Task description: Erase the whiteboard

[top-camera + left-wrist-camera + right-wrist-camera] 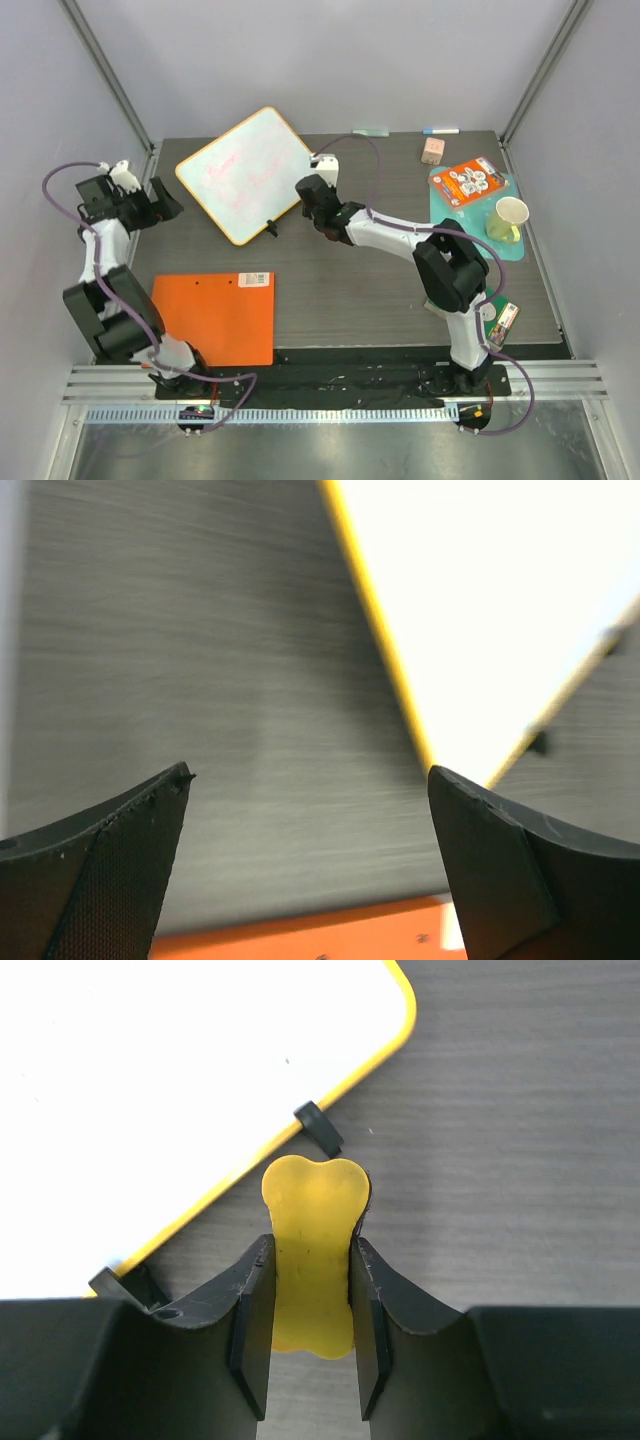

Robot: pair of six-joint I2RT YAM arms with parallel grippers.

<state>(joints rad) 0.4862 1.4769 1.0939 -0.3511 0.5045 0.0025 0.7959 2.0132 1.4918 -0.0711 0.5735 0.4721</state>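
Note:
The whiteboard [245,172] lies tilted at the back left of the table, white with a yellow rim, faint pink marks and small black clips [318,1126] on its near edge. It also shows in the left wrist view [500,610] and the right wrist view [150,1090]. My right gripper [318,198] is shut on a yellow bone-shaped eraser [312,1250], held just off the board's right edge, over bare table. My left gripper [168,205] is open and empty, left of the board near the table's left edge.
An orange clipboard-like sheet [218,317] lies at the front left. At the right are a teal mat [440,190] with an orange packet [472,182] and a yellow-green mug [510,215]. A pinkish block [432,150] and a marker [440,130] lie at the back.

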